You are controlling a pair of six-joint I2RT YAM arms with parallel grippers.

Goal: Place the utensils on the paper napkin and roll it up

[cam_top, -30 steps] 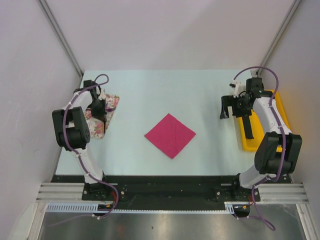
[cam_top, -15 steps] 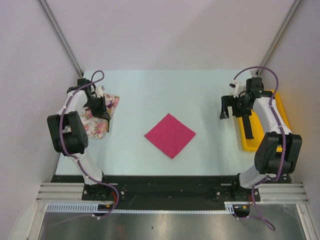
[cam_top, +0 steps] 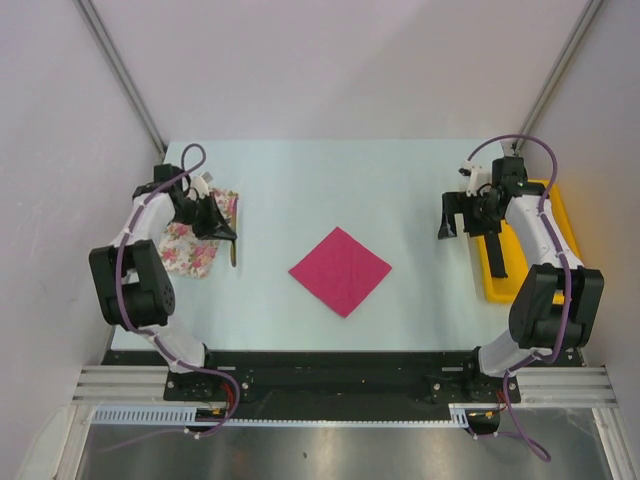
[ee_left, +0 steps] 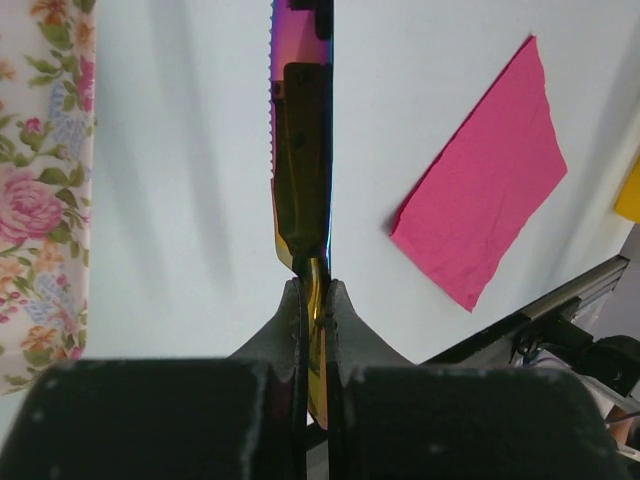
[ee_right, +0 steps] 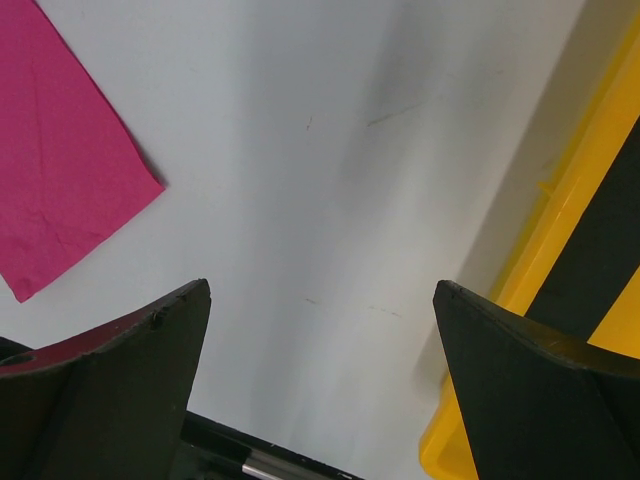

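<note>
Though both arms are bolted at the near edge of the table (cam_top: pixel 330 180), their working ends sit farther in. The first thing met going inward is the napkin (cam_top: pixel 340 270), a magenta paper square lying flat near the middle of the table, turned so one corner points at the bases. Level with it and off to the left, the left gripper (cam_top: pixel 224 232) is clenched tight on a utensil (cam_top: pixel 234 252), a slim dark piece. The left wrist view shows its gold-tinted end pinched between the fingers (ee_left: pixel 285 330), one edge finely toothed and the far tip shading to purple. From above, that utensil hangs just beside the right edge of a floral cloth (cam_top: pixel 190 250), pointing back toward the near edge, well apart from the napkin and to its left. Whether its tip touches the table cannot be told. The cloth, white with pink roses, lies flat beneath the left arm. On the opposite side, the right gripper (cam_top: pixel 462 215) hangs released, its jaws spread wide over the table, just beside the left wall of a yellow tray (cam_top: pixel 560 215). A long black bar (cam_top: pixel 496 255) lies in that tray and also shows at the right edge of the right wrist view. One corner of the napkin shows at the left of that view, well apart from the spread fingers.
</note>
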